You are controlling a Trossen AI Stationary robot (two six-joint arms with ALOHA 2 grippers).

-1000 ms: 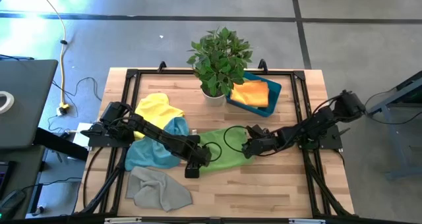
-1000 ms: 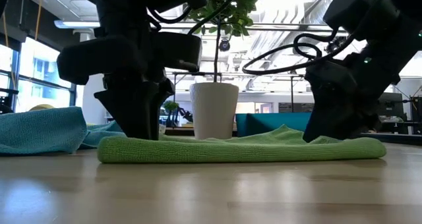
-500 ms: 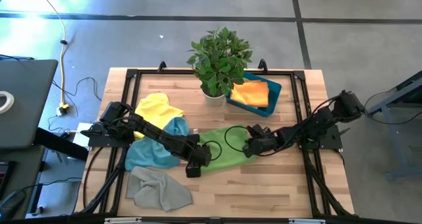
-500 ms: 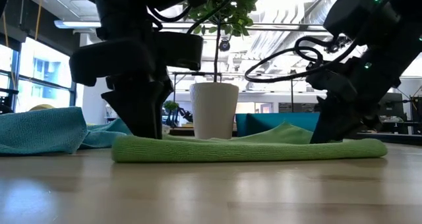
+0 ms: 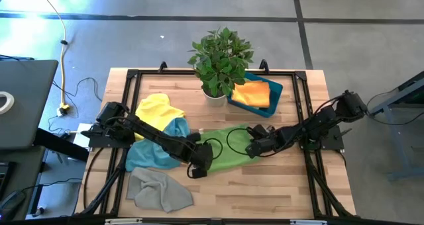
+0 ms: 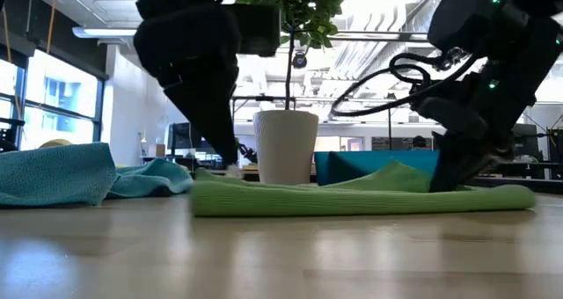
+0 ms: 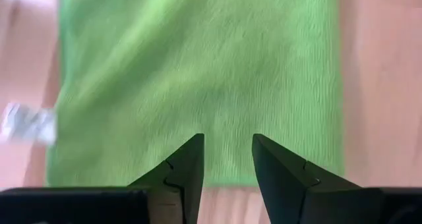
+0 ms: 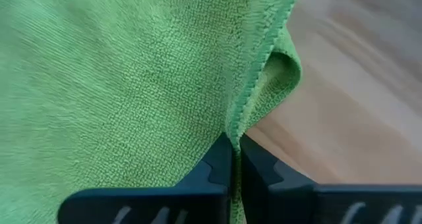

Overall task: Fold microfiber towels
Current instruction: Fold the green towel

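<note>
While your right gripper (image 8: 234, 159) pinches the hemmed edge of the green towel (image 5: 225, 150) at its right side, the cloth lies flat mid-table in front of the potted plant (image 5: 220, 58). Your left gripper (image 7: 226, 163) hangs over the towel's left end with fingers apart, grasping nothing (its tips frame bare cloth). Yellow towel (image 5: 158, 110), light blue towel (image 5: 151, 152) and grey towel (image 5: 159, 189) sit left; the orange towel (image 5: 252, 93) fills the teal bin (image 5: 276, 91).
</note>
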